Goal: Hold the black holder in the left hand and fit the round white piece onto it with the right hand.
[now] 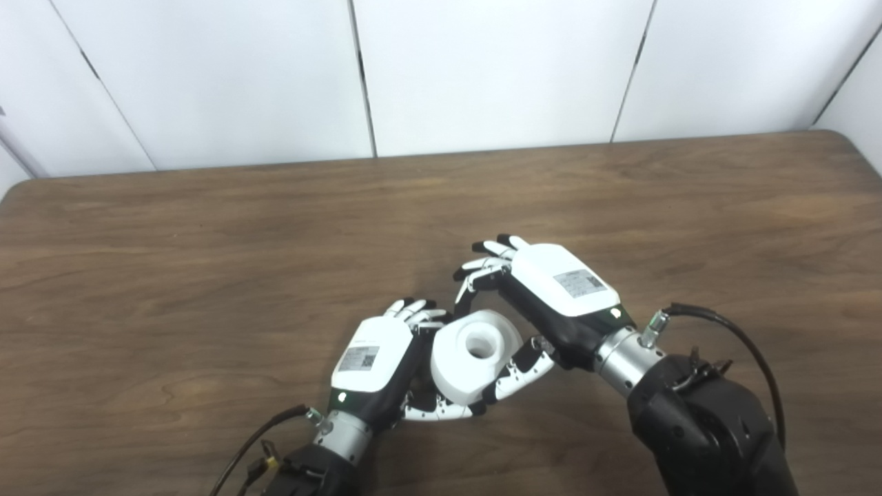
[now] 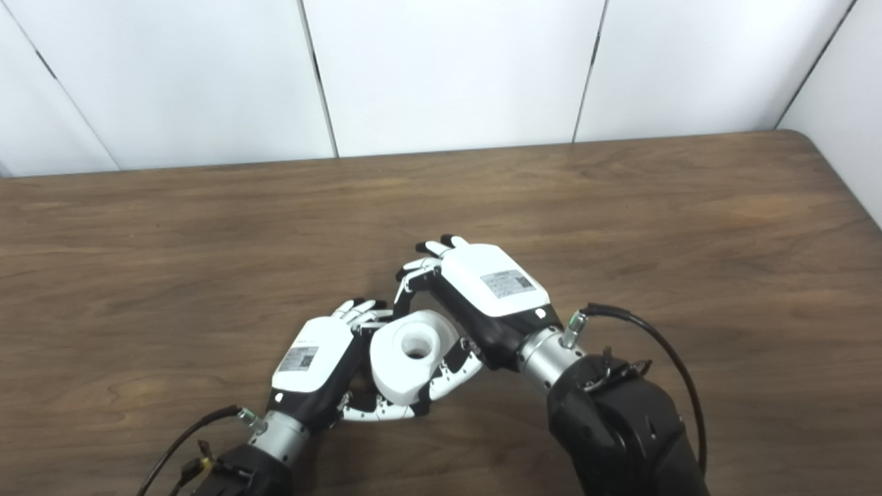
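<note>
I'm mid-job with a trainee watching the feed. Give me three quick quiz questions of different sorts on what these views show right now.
1. True or false: the white round piece lies alone on the table, untouched.
2. Which robot hand has its thumb under the piece's right edge? A) left robot hand B) right robot hand
3. Fill in: the piece's middle has a round ____.

Key: 1. False, both hands are around it. 2. B. 3. hole. The black holder cannot be made out here.
</note>
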`<action>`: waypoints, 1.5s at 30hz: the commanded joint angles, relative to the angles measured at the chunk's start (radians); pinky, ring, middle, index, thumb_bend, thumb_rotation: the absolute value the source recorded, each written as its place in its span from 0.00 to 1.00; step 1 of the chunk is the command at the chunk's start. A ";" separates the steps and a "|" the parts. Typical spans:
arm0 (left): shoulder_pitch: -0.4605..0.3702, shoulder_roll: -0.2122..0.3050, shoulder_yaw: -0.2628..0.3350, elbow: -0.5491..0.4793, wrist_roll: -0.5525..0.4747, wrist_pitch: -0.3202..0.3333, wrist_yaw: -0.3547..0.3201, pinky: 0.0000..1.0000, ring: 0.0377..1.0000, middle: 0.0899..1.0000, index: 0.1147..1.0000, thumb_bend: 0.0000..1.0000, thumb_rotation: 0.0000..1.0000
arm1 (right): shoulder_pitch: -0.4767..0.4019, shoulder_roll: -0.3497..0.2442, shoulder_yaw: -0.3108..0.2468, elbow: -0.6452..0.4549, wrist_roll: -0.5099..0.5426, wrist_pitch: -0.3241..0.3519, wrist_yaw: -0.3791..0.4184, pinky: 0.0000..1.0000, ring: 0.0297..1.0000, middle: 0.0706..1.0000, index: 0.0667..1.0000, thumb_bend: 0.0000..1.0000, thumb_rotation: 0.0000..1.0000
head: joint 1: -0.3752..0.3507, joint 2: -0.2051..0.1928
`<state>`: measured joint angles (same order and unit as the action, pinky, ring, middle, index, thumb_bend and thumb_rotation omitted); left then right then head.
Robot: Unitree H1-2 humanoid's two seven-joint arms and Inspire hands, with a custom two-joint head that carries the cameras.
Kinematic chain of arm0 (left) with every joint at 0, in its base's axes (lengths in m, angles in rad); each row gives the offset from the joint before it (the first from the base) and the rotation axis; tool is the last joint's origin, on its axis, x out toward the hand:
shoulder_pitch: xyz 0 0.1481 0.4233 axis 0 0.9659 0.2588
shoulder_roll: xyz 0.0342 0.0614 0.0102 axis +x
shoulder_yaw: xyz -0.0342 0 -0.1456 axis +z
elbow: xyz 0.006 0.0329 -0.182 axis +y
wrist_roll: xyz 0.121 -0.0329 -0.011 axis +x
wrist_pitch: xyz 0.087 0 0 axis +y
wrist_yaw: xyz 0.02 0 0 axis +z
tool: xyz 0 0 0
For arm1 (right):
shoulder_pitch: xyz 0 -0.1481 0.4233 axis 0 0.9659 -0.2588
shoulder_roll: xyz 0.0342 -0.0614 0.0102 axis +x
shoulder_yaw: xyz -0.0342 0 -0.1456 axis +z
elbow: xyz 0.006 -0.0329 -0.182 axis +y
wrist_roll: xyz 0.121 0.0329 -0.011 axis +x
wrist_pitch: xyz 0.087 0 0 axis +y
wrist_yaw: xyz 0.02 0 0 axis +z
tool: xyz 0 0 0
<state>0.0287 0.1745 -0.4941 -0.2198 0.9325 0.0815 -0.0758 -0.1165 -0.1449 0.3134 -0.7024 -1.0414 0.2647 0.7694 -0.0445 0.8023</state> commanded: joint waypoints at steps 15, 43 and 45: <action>0.007 -0.003 -0.029 0.007 0.036 0.013 -0.059 0.95 0.89 0.79 0.42 0.52 0.05 | -0.003 -0.001 -0.013 0.015 -0.020 0.011 0.032 0.97 0.95 0.80 0.57 0.83 0.30 | 0.001 0.008; -0.003 -0.003 -0.042 0.023 0.044 0.014 -0.052 0.94 0.89 0.78 0.42 0.52 0.05 | -0.022 -0.006 -0.032 0.011 -0.040 0.013 0.125 1.00 1.00 0.94 0.93 1.00 0.46 | 0.006 0.008; -0.003 -0.003 -0.041 0.024 0.043 0.016 -0.054 0.95 0.89 0.78 0.42 0.52 0.05 | -0.024 -0.007 -0.033 0.011 -0.044 0.013 0.130 1.00 1.00 0.94 0.93 1.00 0.46 | 0.006 0.008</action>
<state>0.0187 0.1705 -0.5107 -0.2249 0.9493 0.0949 -0.0895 -0.1085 -0.1536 0.2889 -0.6761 -1.0825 0.2879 0.9042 -0.0368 0.8099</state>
